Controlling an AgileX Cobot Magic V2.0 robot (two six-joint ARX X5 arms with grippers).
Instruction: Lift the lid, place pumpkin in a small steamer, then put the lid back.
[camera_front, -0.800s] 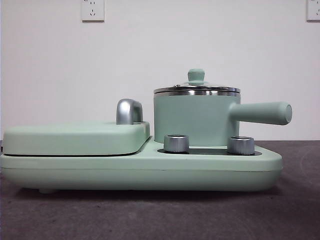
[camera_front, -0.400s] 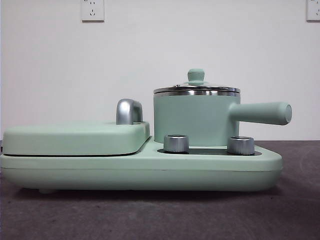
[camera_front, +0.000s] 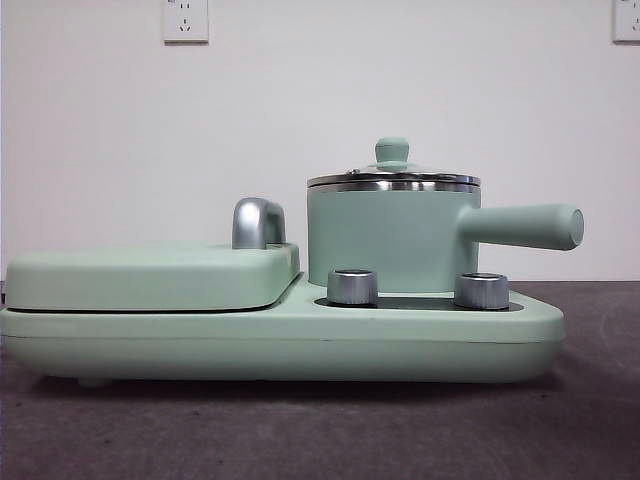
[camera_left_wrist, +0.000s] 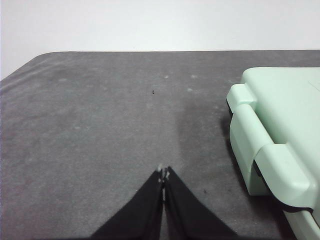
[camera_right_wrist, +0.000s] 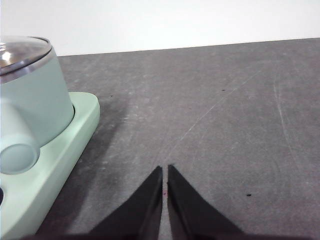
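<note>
small steamer (camera_right_wrist: 35, 100) in full view, lid (camera_right_wrist: 20, 50) too — pumpkin unseen

So there's this mint-green cooker base (camera_front: 280, 345) sitting on a dark grey desk (camera_front: 320, 435). Its flat hinged cover (camera_front: 150, 275) takes up the 9 o'clock half of the base, with a chrome handle (camera_front: 258, 222) poking up at the cover's 1 o'clock corner. Two silver dials (camera_front: 352, 286) (camera_front: 481, 290) sit side by side on a dark panel at 3 o'clock from the cover. Behind is a white wall with two outlets (camera_front: 186, 20) (camera_front: 626, 20) (both cropped by the frame's top edge).
</note>
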